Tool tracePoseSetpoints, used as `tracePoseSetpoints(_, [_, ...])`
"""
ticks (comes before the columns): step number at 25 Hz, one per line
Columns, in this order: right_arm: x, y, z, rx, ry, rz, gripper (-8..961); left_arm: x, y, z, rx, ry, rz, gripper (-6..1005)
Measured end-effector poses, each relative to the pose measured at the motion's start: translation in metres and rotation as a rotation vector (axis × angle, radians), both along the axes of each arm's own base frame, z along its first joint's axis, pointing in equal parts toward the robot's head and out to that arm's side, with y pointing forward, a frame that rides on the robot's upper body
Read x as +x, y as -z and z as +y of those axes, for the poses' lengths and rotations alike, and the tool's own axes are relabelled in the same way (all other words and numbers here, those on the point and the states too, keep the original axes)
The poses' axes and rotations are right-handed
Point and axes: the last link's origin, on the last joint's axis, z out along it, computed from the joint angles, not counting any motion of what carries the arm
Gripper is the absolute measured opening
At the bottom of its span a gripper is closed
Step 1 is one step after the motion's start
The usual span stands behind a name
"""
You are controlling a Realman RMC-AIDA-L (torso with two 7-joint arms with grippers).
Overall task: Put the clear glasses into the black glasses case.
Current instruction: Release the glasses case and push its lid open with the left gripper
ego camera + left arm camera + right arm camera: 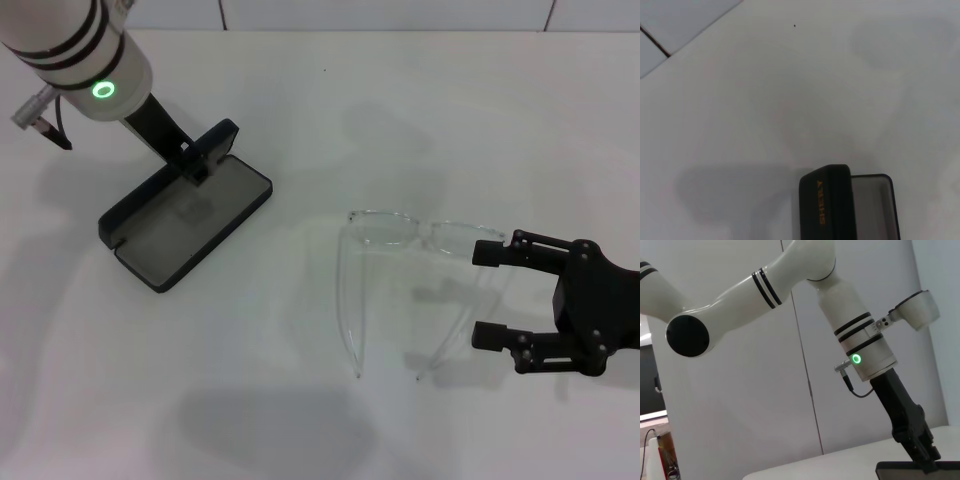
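Two hands are working for me on the white worktop (420, 90). My left hand (197, 160) is sitting at about ten o'clock, still closing at the raised lid of the black glasses case (190, 225), which is lying open. My right hand (488, 296) is hovering at four o'clock with fingers spread apart, straddling one arm of the clear glasses (400, 290) lying just right of centre.
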Motion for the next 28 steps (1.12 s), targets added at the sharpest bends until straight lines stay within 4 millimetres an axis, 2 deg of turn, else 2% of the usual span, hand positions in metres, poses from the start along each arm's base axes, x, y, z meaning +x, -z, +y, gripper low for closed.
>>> tracePoseSetpoints(2, [0.0002, -0.0004, 0.0004, 0.004, 0.003, 0.001, 833, -0.0004, -0.0006, 0.0004, 0.003, 0.001, 0.000, 457])
tracePoseSetpoints(7, [0.0005, -0.0004, 0.0009, 0.007, 0.006, 0.000, 833, -0.0009, -0.0006, 0.0013, 0.007, 0.006, 0.001, 339])
tracePoseSetpoints(23, [0.0001, -0.0004, 0.0031, 0.012, 0.006, -0.006, 832, -0.0021, 0.0073, 0.0006, -0.012, 0.024, 0.026, 347])
tracePoseSetpoints(28, [0.0005, 0.0000, 0.0047, 0.017, 0.011, -0.012, 832, -0.0010, 0.0085, 0.0019, -0.008, 0.039, 0.030, 563])
